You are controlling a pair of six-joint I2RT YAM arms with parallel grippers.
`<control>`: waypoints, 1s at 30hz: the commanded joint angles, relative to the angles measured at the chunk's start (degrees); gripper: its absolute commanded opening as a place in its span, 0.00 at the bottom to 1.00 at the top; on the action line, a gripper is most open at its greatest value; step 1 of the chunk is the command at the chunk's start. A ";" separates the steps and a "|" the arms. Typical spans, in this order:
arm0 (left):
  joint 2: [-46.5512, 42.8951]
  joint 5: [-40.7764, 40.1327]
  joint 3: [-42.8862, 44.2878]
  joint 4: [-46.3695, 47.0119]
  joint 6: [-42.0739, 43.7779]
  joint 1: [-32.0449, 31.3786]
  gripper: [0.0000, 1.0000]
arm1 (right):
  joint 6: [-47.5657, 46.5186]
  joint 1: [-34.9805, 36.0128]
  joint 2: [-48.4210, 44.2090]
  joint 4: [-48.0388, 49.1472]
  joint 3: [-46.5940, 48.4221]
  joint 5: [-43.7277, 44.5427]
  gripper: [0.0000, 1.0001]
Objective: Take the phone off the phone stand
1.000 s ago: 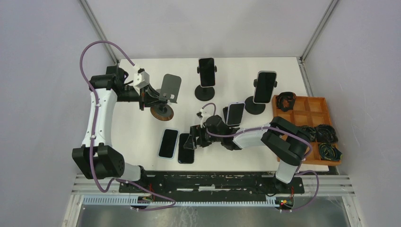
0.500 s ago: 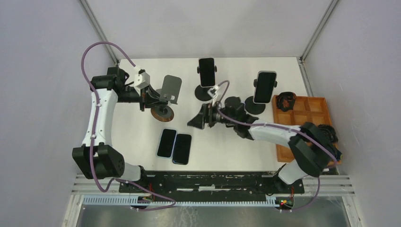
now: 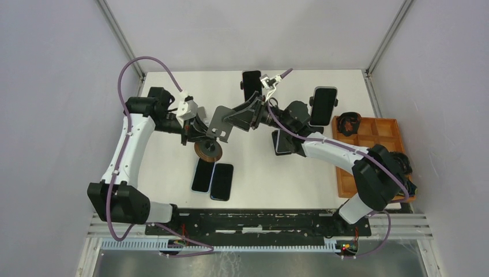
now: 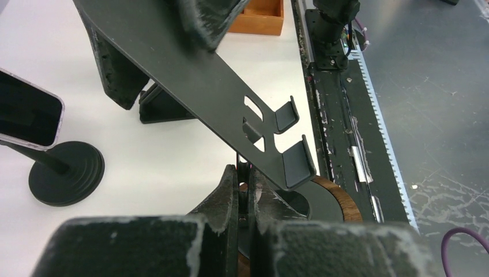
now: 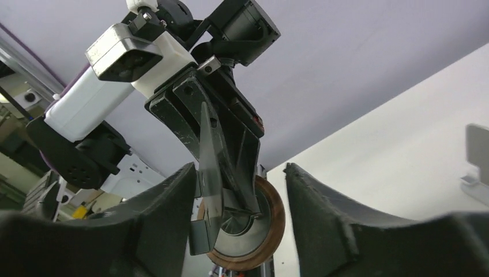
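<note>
Grey phone stand (image 3: 208,150), plate (image 4: 190,75) between right gripper's (image 5: 239,173) parted fingers (image 5: 161,213), stem (image 4: 240,166) pinched by left gripper (image 4: 245,180)

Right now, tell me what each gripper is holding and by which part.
Left gripper holds the empty phone stand by the stem under its plate. Right gripper holds nothing: its open jaws straddle the plate's edge.

Table (image 3: 167,156): white rectangular top, matt.
Left wall (image 3: 52,86), back wall (image 3: 248,29), right wall (image 3: 444,69): plain pale grey panels enclosing the table on three sides.
Corner posts (image 3: 118,34): aluminium profile, one rising from each far corner of the table.
Mounting rail (image 3: 259,222): black, along the table's near edge.
Floor (image 3: 259,262): grey scuffed metal sheet, below the table's near edge.
Light: even, diffuse; shadows soft.
</note>
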 commanded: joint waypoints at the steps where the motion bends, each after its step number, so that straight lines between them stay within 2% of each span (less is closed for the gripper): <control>1: -1.93 2.54 -0.36 0.01 2.61 -0.16 0.02 | 7.12 1.12 2.26 12.85 1.09 -2.40 0.53; 2: -1.76 2.36 -0.57 0.01 2.62 -0.28 0.02 | 7.06 1.33 2.52 12.98 1.02 -2.74 0.46; 3: -1.59 2.11 -0.72 0.01 2.46 -0.41 0.03 | 6.73 1.42 2.66 13.03 0.97 -3.06 0.34; 4: -1.18 1.64 -0.72 0.01 2.29 -0.47 0.10 | 6.02 1.40 2.75 12.80 0.93 -3.46 0.22; 6: -0.44 0.51 -0.46 0.02 1.19 -0.47 0.48 | 2.87 1.31 2.29 9.56 1.14 -3.98 0.02; 7: -0.11 -0.19 -0.21 0.01 0.22 -0.44 0.63 | 0.57 1.10 1.96 7.12 1.52 -3.93 0.00; 8: 0.10 -1.01 -0.07 0.01 -0.45 -0.43 0.71 | -2.34 1.00 1.69 3.27 2.44 -4.16 0.00; 12: -0.74 -2.46 -0.33 0.01 -0.05 -0.43 0.89 | -11.90 0.89 1.44 -6.32 5.33 -6.65 0.00; 16: -0.47 -1.58 0.26 0.01 -0.86 -0.43 0.92 | -19.54 0.90 1.44 -13.19 6.55 -7.83 0.00; 24: 3.28 -0.09 1.65 0.01 -5.10 -0.60 0.88 | -32.41 0.87 0.87 -20.76 6.34 -5.14 0.00; 30: 2.94 -3.52 2.17 0.01 -3.57 -0.87 0.89 | -41.54 0.90 0.27 -26.74 7.54 -3.15 0.00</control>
